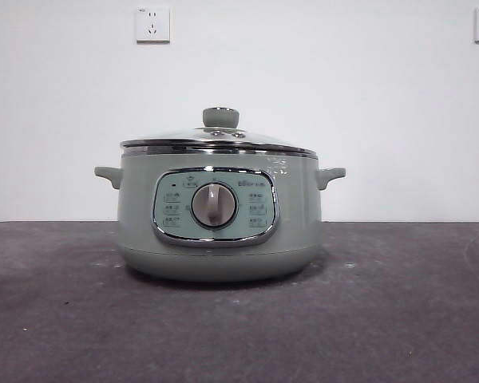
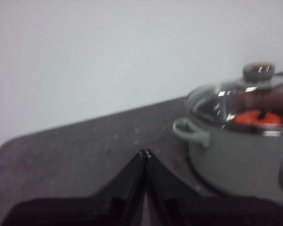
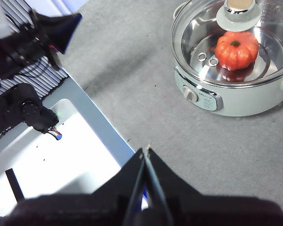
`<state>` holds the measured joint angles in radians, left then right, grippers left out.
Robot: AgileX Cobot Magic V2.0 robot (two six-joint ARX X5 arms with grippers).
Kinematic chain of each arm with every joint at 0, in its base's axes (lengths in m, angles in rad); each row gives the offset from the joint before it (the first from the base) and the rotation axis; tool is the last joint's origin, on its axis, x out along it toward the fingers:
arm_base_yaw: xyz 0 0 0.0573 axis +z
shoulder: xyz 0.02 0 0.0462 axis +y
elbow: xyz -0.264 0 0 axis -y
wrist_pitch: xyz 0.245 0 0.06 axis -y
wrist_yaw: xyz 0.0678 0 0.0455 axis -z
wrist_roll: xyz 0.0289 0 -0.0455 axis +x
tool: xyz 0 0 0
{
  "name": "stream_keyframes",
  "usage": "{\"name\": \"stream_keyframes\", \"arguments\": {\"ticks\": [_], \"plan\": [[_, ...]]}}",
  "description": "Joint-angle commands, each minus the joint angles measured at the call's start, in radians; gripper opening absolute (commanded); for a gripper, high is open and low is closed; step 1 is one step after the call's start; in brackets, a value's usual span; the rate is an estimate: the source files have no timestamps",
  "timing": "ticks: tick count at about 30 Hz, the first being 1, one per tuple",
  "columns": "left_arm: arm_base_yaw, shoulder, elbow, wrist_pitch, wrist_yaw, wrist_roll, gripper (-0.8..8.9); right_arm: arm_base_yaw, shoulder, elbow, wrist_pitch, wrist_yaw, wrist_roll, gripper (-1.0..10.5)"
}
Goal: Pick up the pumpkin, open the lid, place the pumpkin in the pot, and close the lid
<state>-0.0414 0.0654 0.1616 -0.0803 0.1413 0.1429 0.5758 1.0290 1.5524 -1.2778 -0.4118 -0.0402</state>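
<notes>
Pumpkin hidden in front view: only the sage pot (image 1: pixel 215 239), chrome-framed dial and domed glass lid (image 1: pixel 218 140) on it show. Left wrist: left gripper (image 2: pixel 145 153) pressed together, well clear of pot; orange blur under glass. Right wrist: right gripper (image 3: pixel 146 150) pressed together, far off; ribbed pumpkin (image 3: pixel 236 50) inside the steel bowl, pot rim cropped.

Left gripper (image 2: pixel 145 152) and right gripper (image 3: pixel 145 150), both jaws pressed together, nothing held.
</notes>
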Motion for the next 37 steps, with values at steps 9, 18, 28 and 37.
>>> {"name": "stream_keyframes", "arguments": {"ticks": [9,18,28,37], "plan": [[0.004,-0.064,-0.155,0.002,-0.037,-0.055,-0.04,0.001,-0.004,-0.001,0.008,-0.002,0.005,0.0],[0.003,-0.064,-0.159,-0.094,-0.031,-0.069,-0.04,0.001,-0.004,-0.001,0.008,-0.002,0.005,0.0],[0.003,-0.064,-0.159,-0.094,-0.035,-0.069,-0.04,0.001,-0.005,-0.001,0.008,-0.002,0.005,0.0],[0.003,-0.064,-0.159,-0.094,-0.035,-0.069,-0.04,0.001,-0.005,-0.001,0.008,-0.002,0.005,0.0]]}}
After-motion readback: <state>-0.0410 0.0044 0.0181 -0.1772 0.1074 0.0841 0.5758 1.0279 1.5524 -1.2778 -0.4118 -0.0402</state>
